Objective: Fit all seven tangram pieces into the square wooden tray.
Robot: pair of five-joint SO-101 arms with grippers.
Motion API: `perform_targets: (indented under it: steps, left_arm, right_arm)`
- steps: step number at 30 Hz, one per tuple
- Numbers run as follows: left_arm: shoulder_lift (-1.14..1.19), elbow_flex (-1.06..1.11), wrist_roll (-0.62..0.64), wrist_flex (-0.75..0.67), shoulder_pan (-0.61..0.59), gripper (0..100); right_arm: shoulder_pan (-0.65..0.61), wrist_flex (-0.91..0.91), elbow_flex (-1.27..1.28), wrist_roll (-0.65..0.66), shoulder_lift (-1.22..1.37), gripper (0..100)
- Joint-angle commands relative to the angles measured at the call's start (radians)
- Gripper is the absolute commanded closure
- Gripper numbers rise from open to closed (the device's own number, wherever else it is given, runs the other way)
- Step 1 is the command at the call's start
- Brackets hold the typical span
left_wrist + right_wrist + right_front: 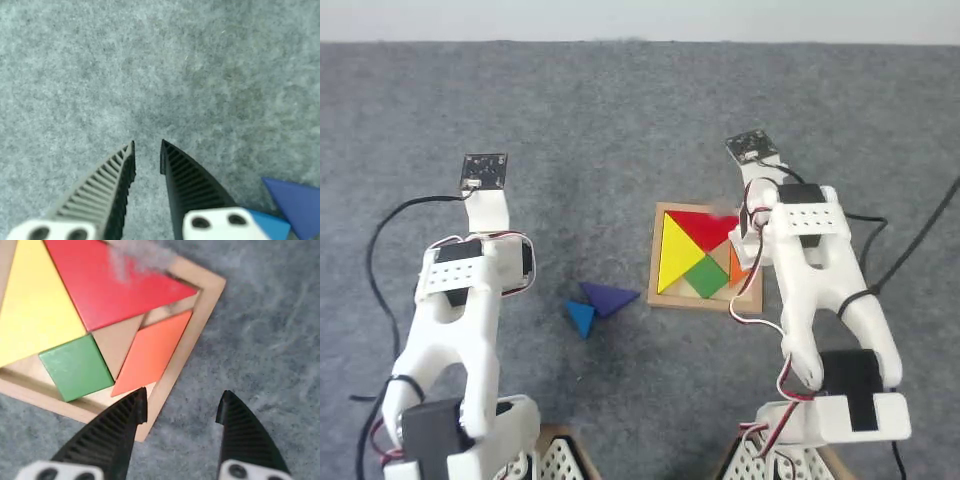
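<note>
The square wooden tray (704, 303) lies right of centre on the carpet. In it are a yellow triangle (675, 255), a red triangle (705, 228), a green square (705, 276) and an orange parallelogram (150, 352). Bare wood shows between these pieces. A purple triangle (611, 297) and a small blue triangle (580, 318) lie touching on the carpet left of the tray. My right gripper (182, 402) hangs open over the tray's rim (175, 360) near the orange piece, holding nothing. My left gripper (147, 146) is slightly open over bare carpet, with the purple triangle (297, 202) well off to the right of the fingers.
Grey carpet covers the table. Both arm bases stand at the near edge, with cables trailing off to either side. Open carpet lies behind the tray and between the two arms.
</note>
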Motion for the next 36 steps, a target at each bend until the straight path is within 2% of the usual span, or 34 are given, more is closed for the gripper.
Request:
perform_targets:
  steps: [1, 10, 17, 23, 29, 31, 36]
  left_arm:
    - [-0.048, -0.021, -0.014, 0.008, 0.006, 91]
    - [-0.048, -0.021, -0.014, 0.009, 0.006, 91]
    - [-0.048, -0.025, -0.014, 0.029, 0.006, 91]
    - [-0.048, -0.027, -0.014, 0.029, 0.006, 91]
    - [-0.046, -0.071, -0.014, 0.040, 0.006, 91]
    - [-0.040, -0.120, -0.040, 0.097, 0.006, 91]
    - [-0.008, -0.286, -0.282, 0.413, 0.048, 90]
  right_arm:
    - [-0.030, -0.039, -0.002, 0.008, 0.062, 76.6]
    - [-0.027, -0.041, -0.173, 0.008, 0.288, 76.6]
    - [-0.010, -0.035, -0.299, 0.002, 0.364, 76.4]
    - [0.018, -0.033, -0.273, -0.057, 0.243, 76.4]
    - [0.019, -0.036, -0.083, -0.066, -0.019, 76.4]
    - [0.022, -0.033, 0.000, -0.061, -0.128, 76.4]
    - [0.022, -0.033, 0.272, -0.043, -0.352, 76.4]
